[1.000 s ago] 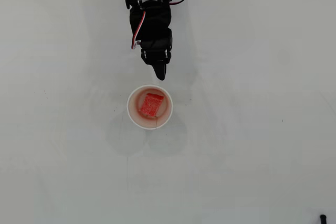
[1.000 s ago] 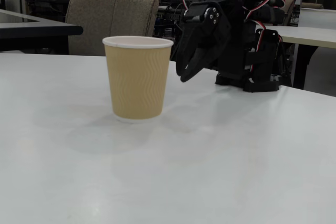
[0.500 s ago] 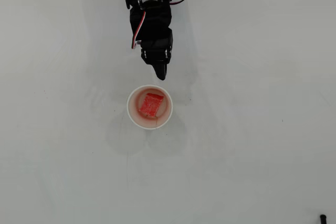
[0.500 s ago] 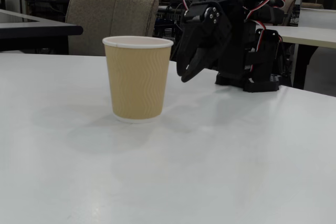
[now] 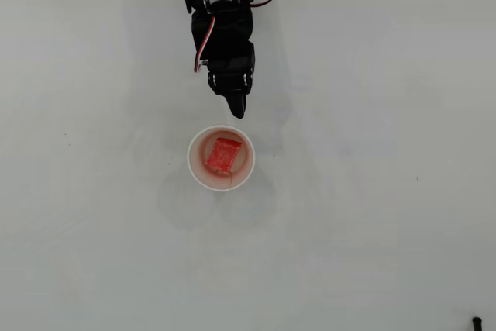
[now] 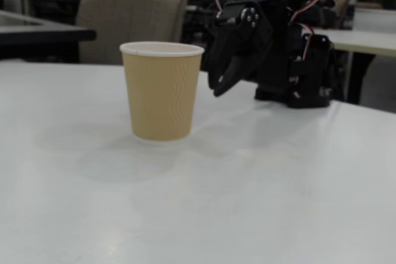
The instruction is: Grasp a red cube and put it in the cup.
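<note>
A red cube lies inside the paper cup, which stands upright on the white table. From the side, in the fixed view, the tan cup hides the cube. My black gripper hangs just behind the cup's far rim, pointing down towards it and clear of it. Its fingers meet at the tip, shut, with nothing between them. In the fixed view the gripper sits to the right of the cup, slightly above the table.
The arm's base stands on the white table behind the cup. A small dark object lies at the bottom right corner of the overhead view. A chair and other tables stand behind.
</note>
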### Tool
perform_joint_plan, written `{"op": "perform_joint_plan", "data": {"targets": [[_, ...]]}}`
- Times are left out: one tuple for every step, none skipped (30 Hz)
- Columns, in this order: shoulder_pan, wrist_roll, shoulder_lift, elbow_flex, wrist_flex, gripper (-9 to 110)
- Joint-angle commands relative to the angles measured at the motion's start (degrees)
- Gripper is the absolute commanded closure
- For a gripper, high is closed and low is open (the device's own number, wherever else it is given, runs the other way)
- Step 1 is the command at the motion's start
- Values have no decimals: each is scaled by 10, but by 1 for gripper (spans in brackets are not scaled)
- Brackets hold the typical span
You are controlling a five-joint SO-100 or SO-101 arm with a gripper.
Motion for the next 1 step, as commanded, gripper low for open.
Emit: {"op": "perform_joint_plan", "data": {"targets": [[-5,-2,9,41,-10,101]]}}
